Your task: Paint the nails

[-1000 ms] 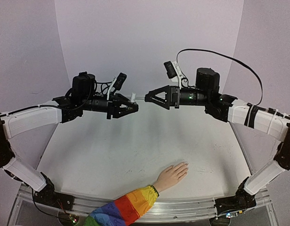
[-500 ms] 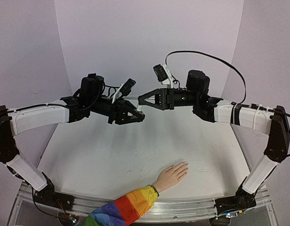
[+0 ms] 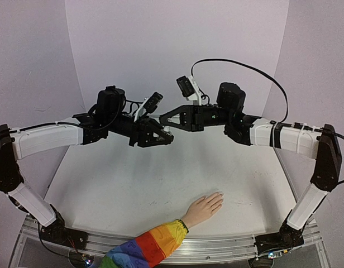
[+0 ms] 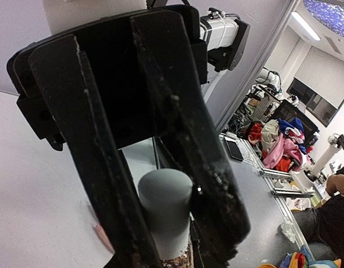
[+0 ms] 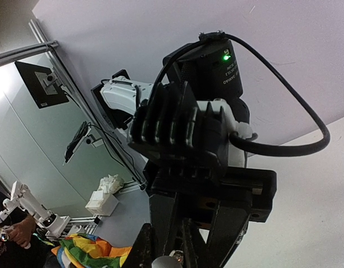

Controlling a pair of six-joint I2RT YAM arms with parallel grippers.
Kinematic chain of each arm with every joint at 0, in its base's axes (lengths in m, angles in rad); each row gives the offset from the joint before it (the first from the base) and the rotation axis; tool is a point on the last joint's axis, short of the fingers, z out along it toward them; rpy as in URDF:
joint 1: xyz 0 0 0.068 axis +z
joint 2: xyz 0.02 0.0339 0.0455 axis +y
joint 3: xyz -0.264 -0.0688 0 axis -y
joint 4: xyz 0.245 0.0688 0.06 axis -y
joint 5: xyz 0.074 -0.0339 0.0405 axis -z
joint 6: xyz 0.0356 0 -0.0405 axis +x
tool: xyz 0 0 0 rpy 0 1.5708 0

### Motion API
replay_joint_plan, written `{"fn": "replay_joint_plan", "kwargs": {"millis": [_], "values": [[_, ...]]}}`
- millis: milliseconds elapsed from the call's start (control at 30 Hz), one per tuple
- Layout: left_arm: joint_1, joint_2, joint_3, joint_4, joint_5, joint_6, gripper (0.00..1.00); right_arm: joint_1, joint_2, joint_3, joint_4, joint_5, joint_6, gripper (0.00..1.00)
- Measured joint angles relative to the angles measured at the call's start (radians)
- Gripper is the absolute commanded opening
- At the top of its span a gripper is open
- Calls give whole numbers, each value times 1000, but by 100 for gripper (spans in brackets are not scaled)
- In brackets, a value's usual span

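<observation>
Currently on uncapping, by the look of it; no painting yet. Gripping small whitish polish bottle (image 4: 178, 260) mid-air in left tool (image 3: 163, 137), pinching its grey cylindrical cap (image 4: 165, 206) with right tool (image 3: 162, 118). Target: tiny pale nails (image 3: 219, 196) on flesh-coloured hand (image 3: 204, 206) with rainbow-striped sleeve (image 3: 147, 248), flat on white desk (image 3: 133, 178), near edge, well below. Next probably needs: twist cap off, lift brush clear, descend to nails.

Even, diffuse light fills the top view: pale walls (image 3: 177, 50) and the white table (image 3: 133, 184) read bright, with only faint, soft shadows under the arms. Wide-angle distortion bows the table's near edge. In the left wrist view a ceiling strip light (image 4: 306, 25) glares (slightly blown out) behind the left gripper's (image 4: 161, 251) dark fingers, and the grey cap (image 4: 163, 206) between them catches soft light.
</observation>
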Motion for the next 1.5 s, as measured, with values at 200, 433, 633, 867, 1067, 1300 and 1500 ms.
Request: {"fn": "replay_joint_plan", "kwargs": {"millis": [200, 433, 633, 867, 1067, 1300, 1500], "values": [[-3, -14, -8, 0, -145, 11, 0, -8, 3, 0, -5, 35, -20, 0], [-72, -74, -48, -45, -856, 133, 0, 67, 14, 120, -332, 628, -105, 0], [-120, -73, -39, -44, -1123, 239, 0, 250, 53, 275, -549, 1283, -85, 0], [-118, -74, -48, -33, -1095, 250, 0, 249, 46, 273, -558, 1260, -139, 38], [-56, -95, -97, -36, -877, 221, 0, 159, -25, 188, -548, 898, -204, 74], [3, -96, -101, -33, -419, 178, 0, 17, -112, 103, -519, 471, -264, 76], [-2, -60, -62, -31, -138, 113, 0, 27, -112, 72, -491, 246, -292, 54]]}}
